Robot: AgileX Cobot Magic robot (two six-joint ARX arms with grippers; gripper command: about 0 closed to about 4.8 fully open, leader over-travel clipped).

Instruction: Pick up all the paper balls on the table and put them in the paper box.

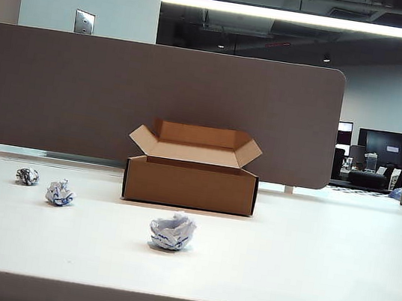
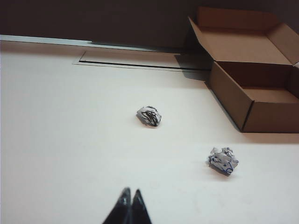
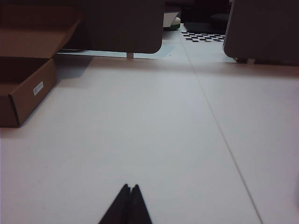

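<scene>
Both grippers closed and empty, above the table.

The left gripper shows only in its own wrist view, as two dark fingertips pressed together into one point, nothing between them. The right gripper looks the same in its wrist view: fingertips meeting, nothing held. Each hangs clear of the table, touching nothing. Neither arm nor gripper appears in the exterior view, and no more of the arms can be seen.

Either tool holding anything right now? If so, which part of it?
Nothing held. Left tool and right tool are both shut on nothing above the table. All three paper balls lie on it, outside the paper box.
</scene>
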